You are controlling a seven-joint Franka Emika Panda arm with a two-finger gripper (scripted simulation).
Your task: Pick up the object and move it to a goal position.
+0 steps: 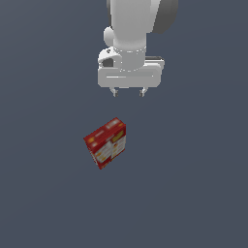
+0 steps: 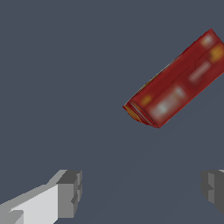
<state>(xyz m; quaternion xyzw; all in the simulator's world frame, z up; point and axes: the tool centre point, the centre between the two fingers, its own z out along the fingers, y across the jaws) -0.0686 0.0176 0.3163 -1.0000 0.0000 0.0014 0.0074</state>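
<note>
Item one, nearest in the exterior view: red carton [image 1: 106, 142], white and yellow printed panels, lying on the grey worktop [image 1: 43, 193], long axis slanted across the frame. Apart from everything else; nothing touches it.

Item two, farther back: white hand [image 1: 129, 92], hanging above the worktop, fingers [image 2: 70, 192] spread wide with nothing between them. The carton lies ahead of the hand and off to the exterior view's left, skewed to the finger line; judged, the coming move needs a reach forward and a wrist turn.
</note>
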